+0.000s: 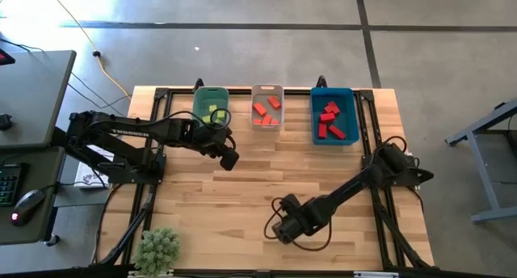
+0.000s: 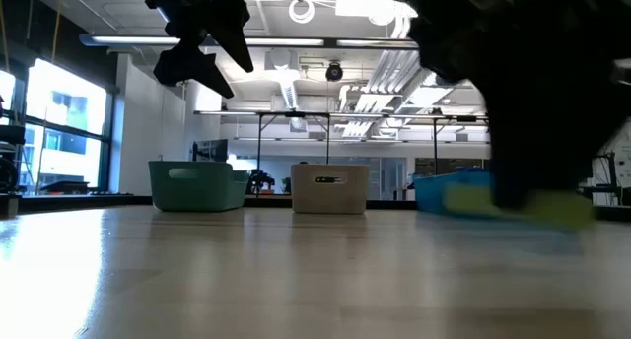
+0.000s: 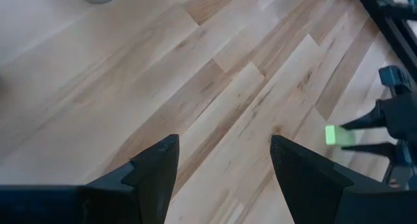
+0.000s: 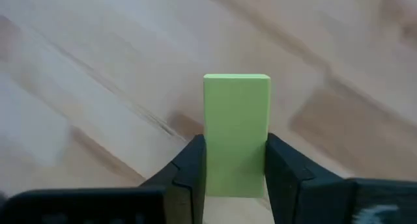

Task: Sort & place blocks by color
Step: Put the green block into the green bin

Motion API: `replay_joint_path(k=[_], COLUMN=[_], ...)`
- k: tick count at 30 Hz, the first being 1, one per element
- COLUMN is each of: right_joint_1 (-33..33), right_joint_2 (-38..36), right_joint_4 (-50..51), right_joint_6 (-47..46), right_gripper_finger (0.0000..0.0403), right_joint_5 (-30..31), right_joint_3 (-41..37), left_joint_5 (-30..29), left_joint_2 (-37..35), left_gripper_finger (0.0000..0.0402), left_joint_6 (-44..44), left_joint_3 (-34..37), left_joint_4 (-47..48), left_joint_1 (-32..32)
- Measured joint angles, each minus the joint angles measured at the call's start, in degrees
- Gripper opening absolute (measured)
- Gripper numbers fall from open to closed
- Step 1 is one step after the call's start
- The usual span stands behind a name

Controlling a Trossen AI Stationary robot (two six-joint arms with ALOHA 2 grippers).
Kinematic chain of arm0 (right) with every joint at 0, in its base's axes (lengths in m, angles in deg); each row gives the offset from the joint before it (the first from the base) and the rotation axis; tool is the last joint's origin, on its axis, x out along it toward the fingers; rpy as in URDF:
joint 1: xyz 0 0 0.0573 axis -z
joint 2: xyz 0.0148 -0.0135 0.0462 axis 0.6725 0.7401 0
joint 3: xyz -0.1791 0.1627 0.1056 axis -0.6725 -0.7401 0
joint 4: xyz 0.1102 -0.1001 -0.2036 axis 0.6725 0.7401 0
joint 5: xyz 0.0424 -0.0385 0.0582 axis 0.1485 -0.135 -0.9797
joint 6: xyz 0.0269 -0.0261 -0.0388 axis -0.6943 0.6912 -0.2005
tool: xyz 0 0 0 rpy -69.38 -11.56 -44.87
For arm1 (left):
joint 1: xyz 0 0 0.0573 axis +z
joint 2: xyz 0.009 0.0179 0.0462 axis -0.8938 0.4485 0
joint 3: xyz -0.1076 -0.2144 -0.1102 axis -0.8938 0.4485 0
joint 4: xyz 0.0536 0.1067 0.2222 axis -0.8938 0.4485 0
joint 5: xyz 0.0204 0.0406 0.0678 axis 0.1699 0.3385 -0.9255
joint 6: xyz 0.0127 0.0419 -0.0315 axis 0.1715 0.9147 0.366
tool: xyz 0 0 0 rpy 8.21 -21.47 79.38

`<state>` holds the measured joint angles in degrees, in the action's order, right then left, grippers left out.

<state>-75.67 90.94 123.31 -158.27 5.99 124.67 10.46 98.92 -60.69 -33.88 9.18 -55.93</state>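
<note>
gripping the yellow-green rectangular bar (image 4: pixel 236 136) across its width, long axis running forward between the fingers, right gripper (image 4: pixel 236 164) sits nearest; left gripper (image 3: pixel 225 160) hangs open.

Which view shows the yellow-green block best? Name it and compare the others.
The right wrist view: the yellow-green block fills the frame between the right gripper fingers, which press its sides. The left wrist view shows a small green patch far off. The low view shows it as a blur. In the high view the gripper hides it.

wood table (image 1: pixel 242 189): three bins, small plant (image 1: pixel 157 249), yellow-green block (image 4: pixel 236 129).
</note>
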Motion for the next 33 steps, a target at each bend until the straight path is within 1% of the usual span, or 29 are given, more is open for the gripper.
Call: replay_joint_path(k=[4, 9, 14, 19, 27, 33], right_joint_1=[1.67, 4.77, 9.48, 15.78, 25.06, 30.79], right_joint_2=[-2.06, -4.92, -7.71, -9.75, -11.01, -11.03], right_joint_4=[-0.09, -1.12, -2.25, -4.42, -9.19, -15.21], right_joint_6=[4.51, 12.51, 21.07, 30.41, 48.09, 66.63], right_gripper_finger=[0.0094, 0.0094, 0.0095, 0.0095, 0.0096, 0.0096], right_joint_5=[2.21, 4.94, 7.33, 7.99, 7.21, 7.48], right_joint_3=[0.06, 0.20, 0.20, 0.20, 0.20, 0.20], left_joint_5=[2.48, 4.80, 6.67, 6.82, 6.82, 6.72], left_joint_2=[0.00, 0.00, 0.00, 0.00, 0.00, 0.00], left_gripper_finger=[0.0232, 0.0232, 0.0232, 0.0232, 0.0232, 0.0232], left_joint_6=[-1.47, -1.60, -2.06, -2.84, -2.93, -2.30], left_joint_3=[0.00, 0.00, 0.00, 0.00, 0.00, 0.00], left_joint_4=[-0.19, -1.08, -3.07, -3.57, -5.27, -10.21], left_joint_1=[1.50, 3.61, 6.26, 9.62, 15.12, 18.85])
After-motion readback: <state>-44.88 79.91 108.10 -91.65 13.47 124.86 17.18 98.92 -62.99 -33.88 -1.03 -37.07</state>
